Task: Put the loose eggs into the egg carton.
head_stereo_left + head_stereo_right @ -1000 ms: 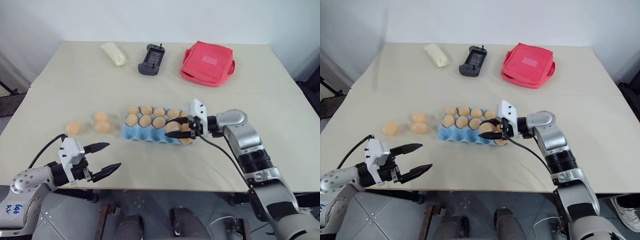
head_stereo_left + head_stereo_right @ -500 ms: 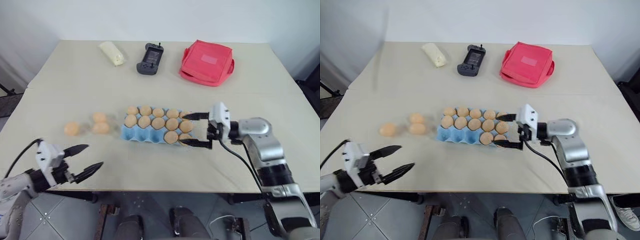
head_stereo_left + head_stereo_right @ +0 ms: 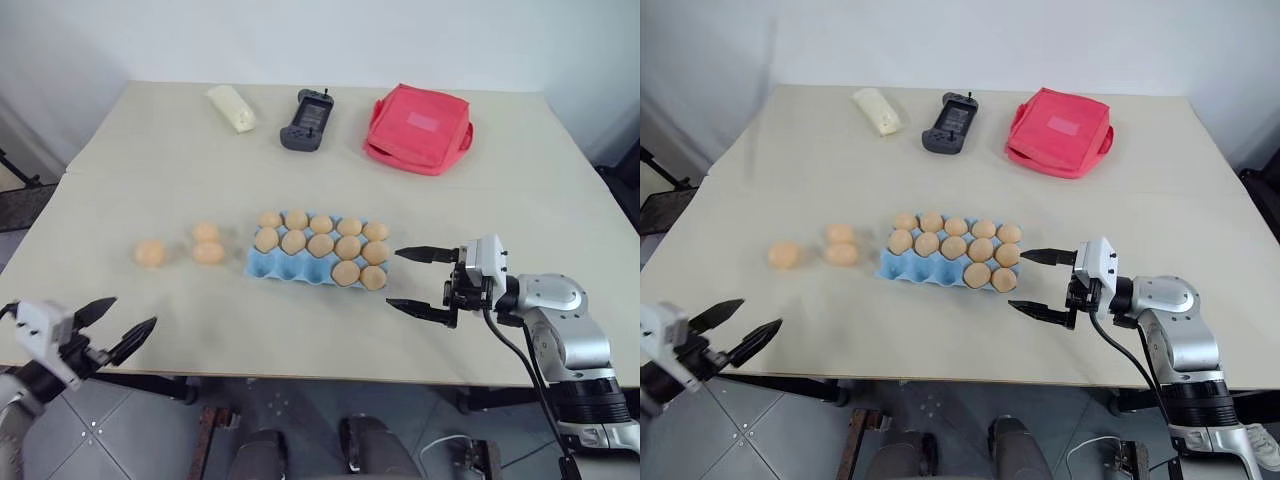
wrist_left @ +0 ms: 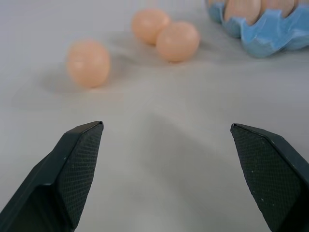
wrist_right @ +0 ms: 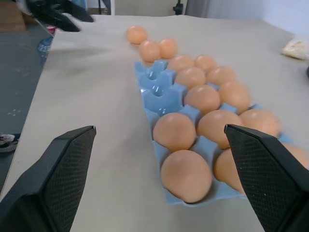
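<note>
Left eye view: the right gripper (image 3: 425, 282) has let go and pulled back from the carton (image 3: 292, 266), fingers spread wide and empty, now hanging just beside its right end. A second ago it was pinched over the front-right cups; two eggs (image 3: 359, 273) now sit there, so that drop looks done. Twelve cups filled, three front cups bare. The left gripper (image 3: 112, 327) has swung out to the table's near-left edge, also wide open with nothing in it. Three loose eggs (image 3: 150, 252) lie on the table left of the carton, two touching, one apart. Likely those are next.
</note>
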